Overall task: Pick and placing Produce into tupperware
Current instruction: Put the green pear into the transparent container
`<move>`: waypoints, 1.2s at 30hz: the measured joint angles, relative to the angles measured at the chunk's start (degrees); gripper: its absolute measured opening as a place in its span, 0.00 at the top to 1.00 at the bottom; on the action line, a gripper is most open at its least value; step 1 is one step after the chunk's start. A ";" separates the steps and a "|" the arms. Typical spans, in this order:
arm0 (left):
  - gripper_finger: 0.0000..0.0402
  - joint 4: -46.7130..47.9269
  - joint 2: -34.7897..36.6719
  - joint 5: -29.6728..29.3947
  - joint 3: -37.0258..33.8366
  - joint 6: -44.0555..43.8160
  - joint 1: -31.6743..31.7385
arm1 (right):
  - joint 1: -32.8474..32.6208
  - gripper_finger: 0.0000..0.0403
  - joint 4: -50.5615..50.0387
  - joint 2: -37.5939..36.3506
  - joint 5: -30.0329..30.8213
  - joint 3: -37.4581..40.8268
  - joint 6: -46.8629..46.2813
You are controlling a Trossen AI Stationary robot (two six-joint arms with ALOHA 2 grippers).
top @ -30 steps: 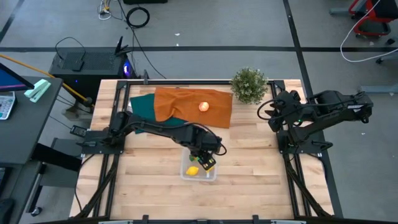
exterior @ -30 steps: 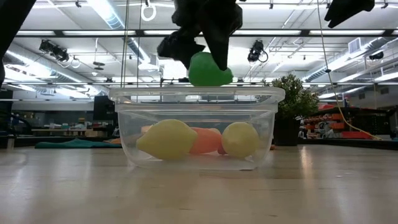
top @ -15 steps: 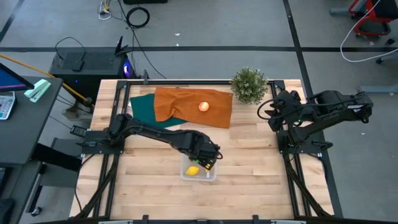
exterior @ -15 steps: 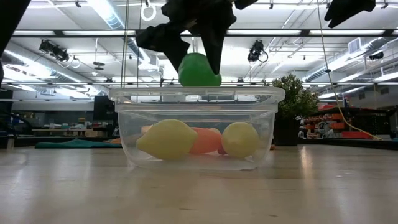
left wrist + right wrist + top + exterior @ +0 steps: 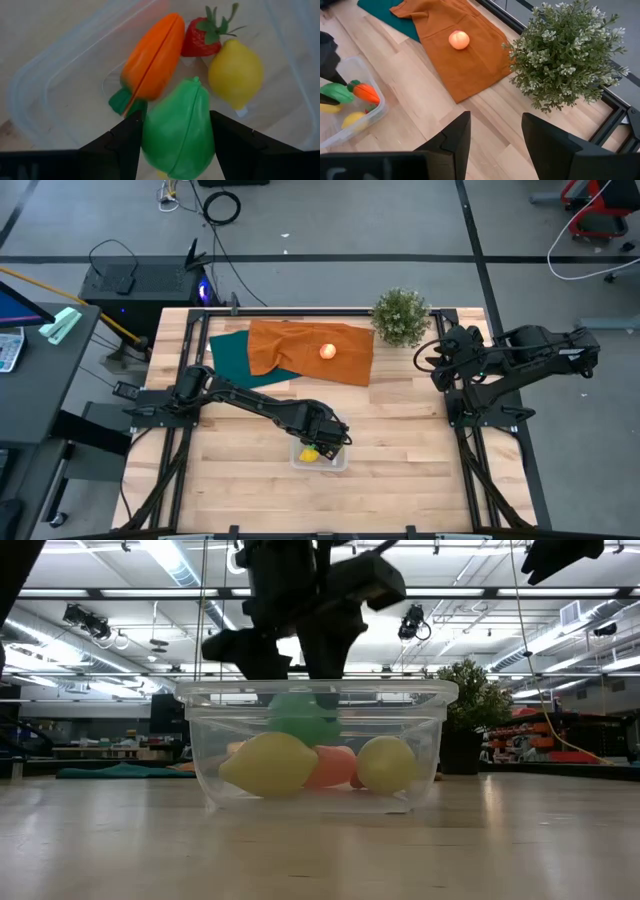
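My left gripper [image 5: 322,442] is down inside the clear tupperware [image 5: 341,464], shut on the green round fruit [image 5: 177,130]. In the low view the green fruit [image 5: 300,718] sits below the tupperware's rim [image 5: 316,690], above two yellow lemons [image 5: 270,763] and the orange carrot [image 5: 333,765]. The left wrist view shows the carrot [image 5: 150,57], the red strawberry [image 5: 205,37] and one lemon [image 5: 235,72] lying on the tupperware's floor. The pale reddish apple [image 5: 327,351] rests on an orange cloth [image 5: 300,345]. My right gripper [image 5: 495,120] waits open at the table's right edge. My left gripper pinches the green round fruit by its two sides [image 5: 150,135] between its fingers [image 5: 127,145], coming from above and pointing down into the tupperware. The fruit hangs below the rim, just over the carrot and a lemon; whether it rests on them I cannot tell.
A bushy potted plant [image 5: 400,317] stands at the table's far right corner, near my right arm [image 5: 500,365]. The orange cloth overlaps a dark green cloth [image 5: 235,352] at the far side. Bare wood lies to the left and right of the tupperware.
My left gripper has moved down, carrying the green round fruit from above the tupperware's rim to inside it, just over the other produce. It has stayed shut on the fruit.
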State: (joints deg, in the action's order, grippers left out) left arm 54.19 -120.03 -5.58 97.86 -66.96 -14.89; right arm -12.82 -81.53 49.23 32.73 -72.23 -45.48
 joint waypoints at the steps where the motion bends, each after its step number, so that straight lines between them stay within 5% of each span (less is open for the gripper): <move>1: 0.47 -0.37 0.00 0.08 -0.34 0.00 0.00 | 0.01 0.64 0.08 0.00 0.01 0.00 -0.08; 24: 0.44 -8.21 0.07 1.13 -4.68 0.57 0.48 | 0.00 0.64 0.58 1.43 -0.02 0.00 -0.01; 36: 0.34 -8.15 0.07 1.11 -4.68 0.76 0.48 | 0.00 0.64 0.56 1.42 -0.24 0.00 0.11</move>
State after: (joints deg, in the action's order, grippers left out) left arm 46.04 -119.96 -4.47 93.19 -66.19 -14.41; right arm -12.82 -80.97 50.65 32.49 -72.23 -45.36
